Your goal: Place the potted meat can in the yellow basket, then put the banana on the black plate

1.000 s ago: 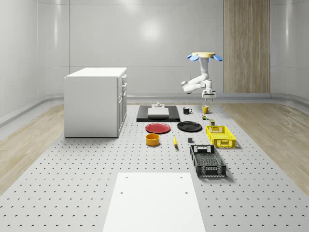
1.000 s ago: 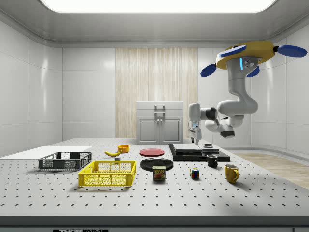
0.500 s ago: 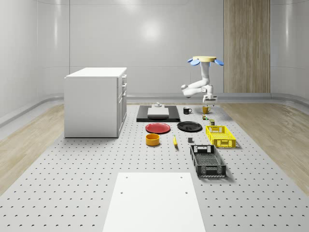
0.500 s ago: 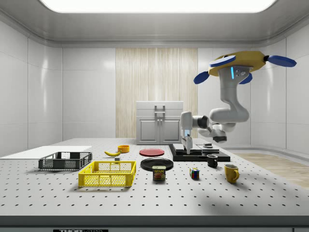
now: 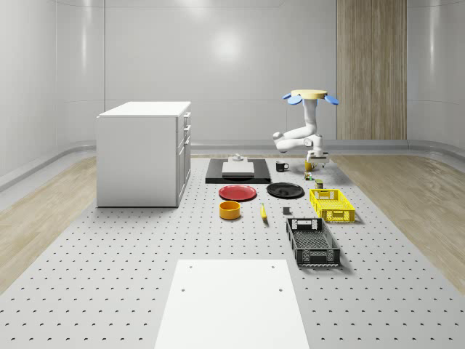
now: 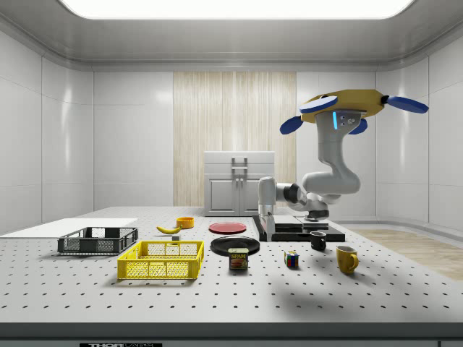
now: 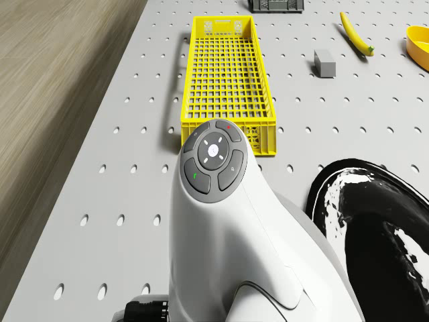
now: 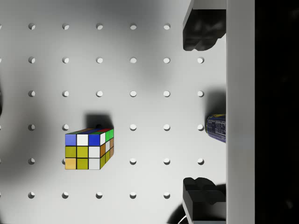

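While the drone (image 6: pixel 346 105) hovers over the table's (image 6: pixel 217 296) far end, its claw (image 6: pixel 266 225) hangs released above the meat can (image 6: pixel 238 259), yellow basket (image 6: pixel 162 261) at twelve o'clock.

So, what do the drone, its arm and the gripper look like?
The drone has a flat yellow body with blue rotor blades at its edges and a lit cyan strip below. The arm is glossy white in rounded segments with dark grey joints. One segment carries a round grey pad of buttons, marked with small red and green dots. The gripper's fingers are dark with black pads.
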Tool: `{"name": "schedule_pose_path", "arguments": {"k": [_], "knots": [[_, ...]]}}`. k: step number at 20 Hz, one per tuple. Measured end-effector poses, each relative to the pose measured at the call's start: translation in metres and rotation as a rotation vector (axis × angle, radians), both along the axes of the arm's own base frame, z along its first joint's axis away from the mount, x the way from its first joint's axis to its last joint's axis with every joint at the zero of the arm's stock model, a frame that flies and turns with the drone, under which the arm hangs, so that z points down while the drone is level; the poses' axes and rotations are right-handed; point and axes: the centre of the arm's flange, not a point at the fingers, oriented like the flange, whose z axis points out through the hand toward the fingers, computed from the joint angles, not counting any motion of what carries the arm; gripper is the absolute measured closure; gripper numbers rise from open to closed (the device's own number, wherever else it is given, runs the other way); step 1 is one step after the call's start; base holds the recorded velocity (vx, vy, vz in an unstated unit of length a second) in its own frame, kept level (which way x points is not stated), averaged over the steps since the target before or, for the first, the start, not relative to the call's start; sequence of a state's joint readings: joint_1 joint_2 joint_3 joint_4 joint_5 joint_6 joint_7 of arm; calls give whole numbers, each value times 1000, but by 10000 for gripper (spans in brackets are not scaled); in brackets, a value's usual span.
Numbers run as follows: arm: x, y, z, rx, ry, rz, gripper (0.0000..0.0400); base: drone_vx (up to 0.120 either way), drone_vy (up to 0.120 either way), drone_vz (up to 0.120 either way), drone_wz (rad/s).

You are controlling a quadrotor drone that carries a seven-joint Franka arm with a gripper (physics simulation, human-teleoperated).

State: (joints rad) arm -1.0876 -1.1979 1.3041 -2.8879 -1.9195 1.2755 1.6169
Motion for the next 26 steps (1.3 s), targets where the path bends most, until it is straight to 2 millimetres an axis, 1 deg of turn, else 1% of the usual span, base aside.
{"name": "schedule_pose_path", "arguments": {"k": [2,6,8,14,19,22,26], "knots": [[0,0,0,0,0,0,0,120,-100,0,0],[0,0,0,0,0,0,0,120,-10,0,0],[0,0,0,0,0,0,0,120,-100,0,0],[0,0,0,0,0,0,0,120,0,0,0],[0,0,0,0,0,0,0,120,0,-112,0],[0,0,0,0,0,0,0,27,0,-120,0],[0,0,3,0,0,0,0,0,0,0,0]]}}
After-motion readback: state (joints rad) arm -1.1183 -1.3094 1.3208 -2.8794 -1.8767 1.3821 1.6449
